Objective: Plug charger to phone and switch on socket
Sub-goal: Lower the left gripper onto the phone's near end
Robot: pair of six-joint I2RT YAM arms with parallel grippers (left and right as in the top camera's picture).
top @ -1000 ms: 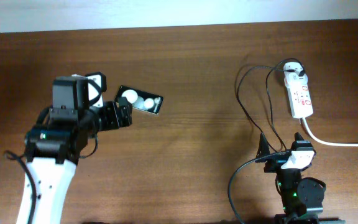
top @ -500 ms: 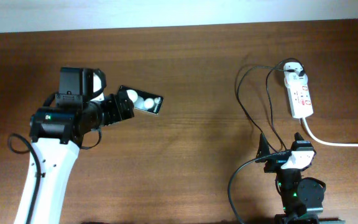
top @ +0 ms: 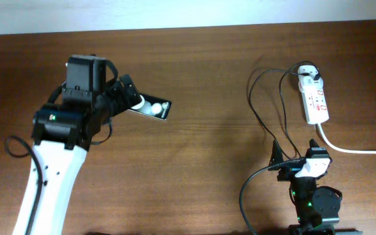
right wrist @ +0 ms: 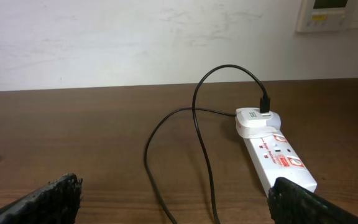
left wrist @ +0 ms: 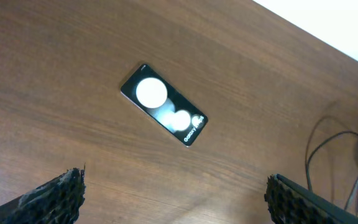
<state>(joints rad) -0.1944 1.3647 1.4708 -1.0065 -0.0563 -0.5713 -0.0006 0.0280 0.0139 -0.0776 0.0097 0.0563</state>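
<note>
Left end effector (left wrist: 176, 198): fingers spread wide, empty, poised directly above the phone (left wrist: 165, 112). The phone lies flat and face up on the surface (left wrist: 55, 74), skewed to the finger line. It is judged rigid, thin, smooth-faced and likely slippery, and is best steadied across its long edges.

Right end effector (right wrist: 176, 199): fingers likewise spread, holding nothing, well apart from the phone on its left. Farther from the phone lie the charger (right wrist: 197, 143), in loose loops, and the socket (right wrist: 278, 160), in which the charger's adapter (right wrist: 255, 119) is seated. The cable is judged light and limp, so it should be gripped on the stiff part just behind the plug tip. The tip cannot be located in these views.
</note>
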